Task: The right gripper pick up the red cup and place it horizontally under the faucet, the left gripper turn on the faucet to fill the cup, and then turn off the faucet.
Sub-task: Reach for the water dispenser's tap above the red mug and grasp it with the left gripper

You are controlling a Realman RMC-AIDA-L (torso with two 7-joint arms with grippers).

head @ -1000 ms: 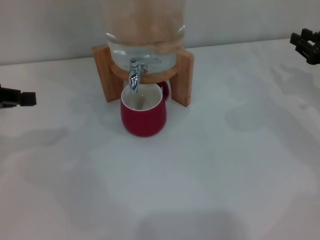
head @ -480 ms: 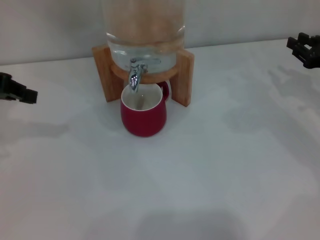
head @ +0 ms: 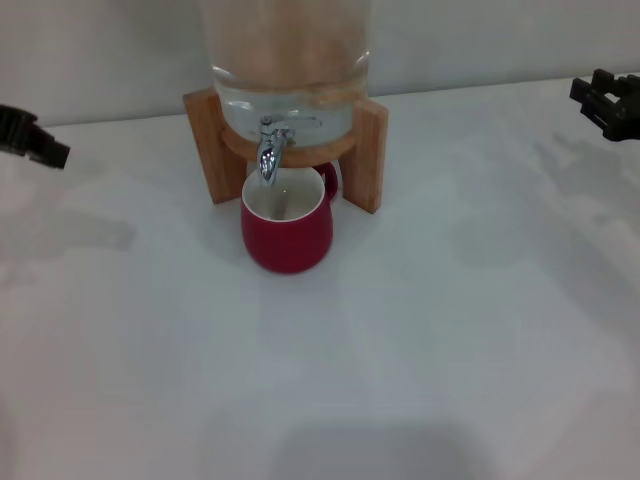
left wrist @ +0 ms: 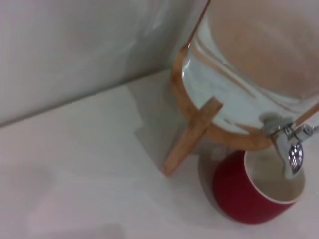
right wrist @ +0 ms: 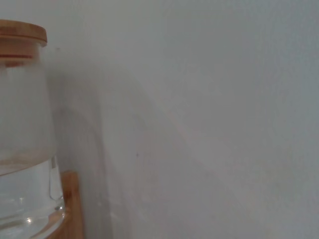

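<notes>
A squat, rounded red ceramic cup (head: pixel 287 228) with a cream-white inside stands upright on the white tabletop (head: pixel 420 340) near its far edge, directly below the small shiny chrome faucet (head: pixel 270 152), whose downward spout hangs just above the cup's open mouth. The cup's red loop handle points back toward the wooden stand (head: pixel 368 152), and the cup sits just in front of the stand's opening. The clear glass dispenser (head: pixel 288 60) rests in that stand and holds water. The left gripper (head: pixel 30 138) hangs at the tabletop's far left edge, well apart from the faucet; whether its claw is open or closed cannot be told. The right gripper (head: pixel 607 102) hangs at the far right edge, empty, its claw partly open.
</notes>
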